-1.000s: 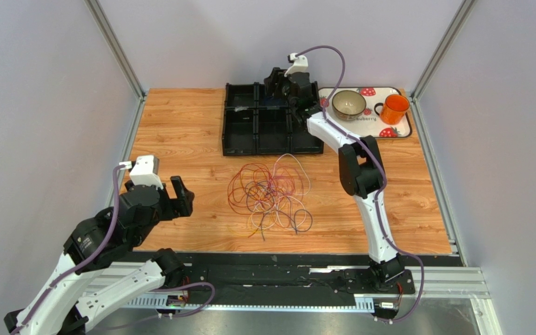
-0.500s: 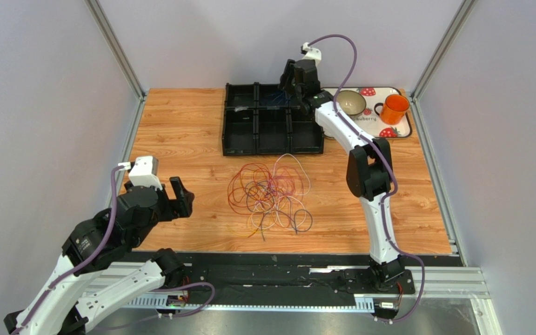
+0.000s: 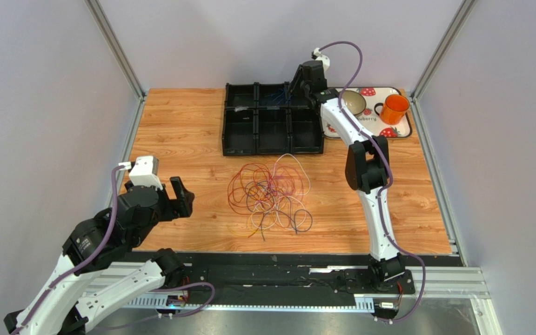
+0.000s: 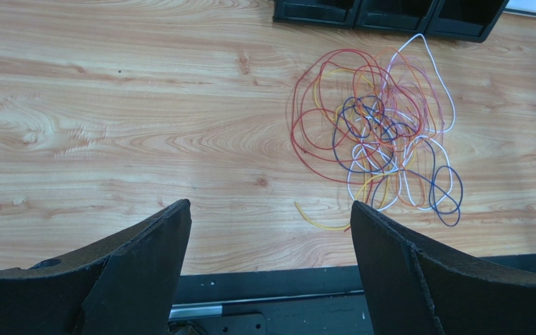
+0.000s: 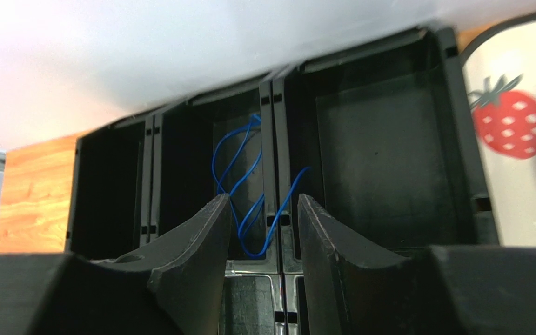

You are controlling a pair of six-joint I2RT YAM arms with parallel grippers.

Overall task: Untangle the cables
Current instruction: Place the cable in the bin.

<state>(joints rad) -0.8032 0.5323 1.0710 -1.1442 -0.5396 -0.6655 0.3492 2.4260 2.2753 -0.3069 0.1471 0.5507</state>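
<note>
The cables (image 3: 271,195) lie in a loose tangle of red, orange, purple, yellow and white loops on the wooden table, in front of the black compartment bin (image 3: 272,143). In the left wrist view the tangle (image 4: 375,132) is ahead and to the right. My left gripper (image 3: 178,197) (image 4: 269,209) is open and empty, well left of the tangle. A blue cable (image 5: 244,183) lies in a back compartment, draped over a divider. My right gripper (image 3: 300,82) (image 5: 264,209) hovers above it, jaws apart, holding nothing.
A strawberry-print tray (image 3: 396,131) at the back right holds a bowl (image 3: 351,103) and an orange mug (image 3: 394,108); it also shows in the right wrist view (image 5: 522,105). Grey walls close in the sides. A black rail runs along the near edge (image 4: 285,286).
My right gripper has moved to the right and back above the bin's rear compartments. The left arm and the tangle have not moved.
</note>
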